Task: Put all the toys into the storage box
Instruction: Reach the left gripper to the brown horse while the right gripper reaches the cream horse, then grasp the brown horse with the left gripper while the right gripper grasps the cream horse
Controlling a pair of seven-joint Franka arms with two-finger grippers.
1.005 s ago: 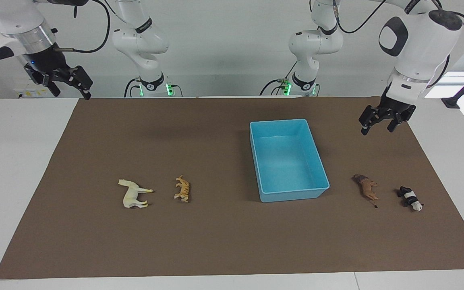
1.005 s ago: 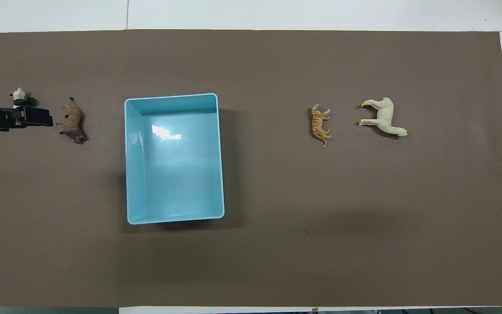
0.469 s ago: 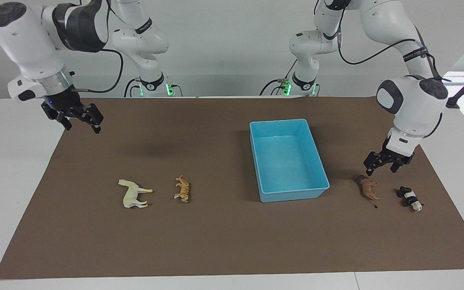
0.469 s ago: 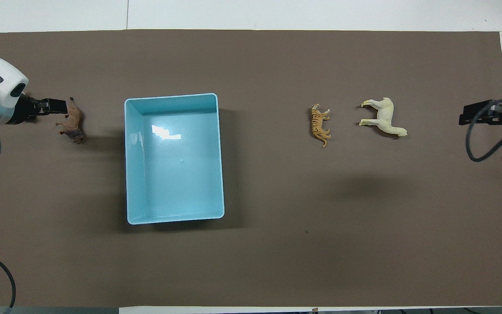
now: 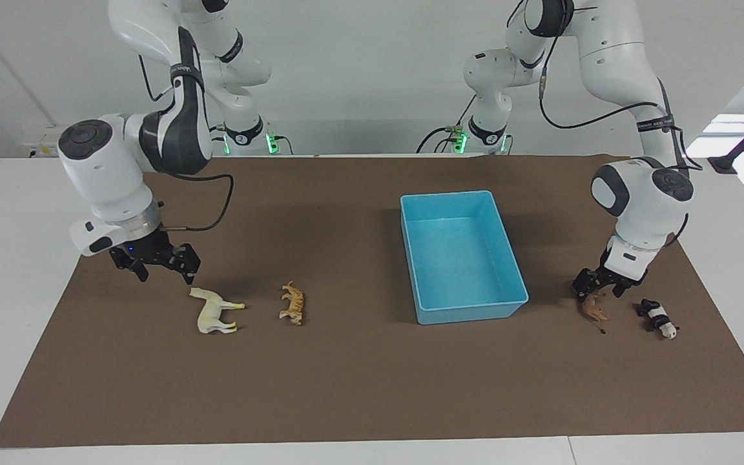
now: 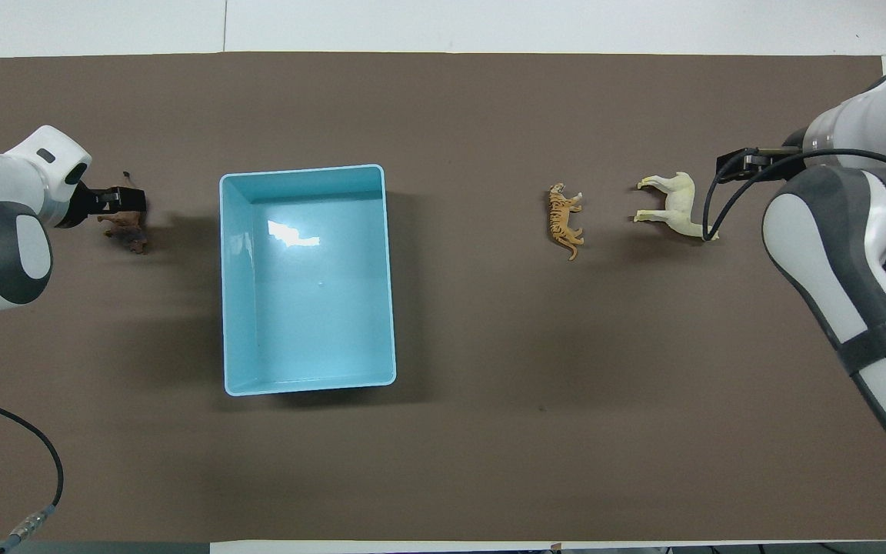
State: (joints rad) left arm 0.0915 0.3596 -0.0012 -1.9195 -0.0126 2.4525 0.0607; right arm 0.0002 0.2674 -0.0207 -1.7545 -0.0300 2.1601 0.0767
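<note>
My left claw (image 5: pixel 598 284) hangs spread right over the lion (image 5: pixel 594 307) at the facing view's lower right, so I should settle a finger on each flank before pinching. My right claw (image 5: pixel 159 263), also spread, is high beside the horse (image 5: pixel 212 311) at lower left. The storage box (image 5: pixel 506 240) sits empty, right of centre.

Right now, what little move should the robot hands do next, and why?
Probably the left gripper should close on the lion: its open fingers sit right over it, and the storage box is empty. The right gripper hovers open by the horse.
</note>
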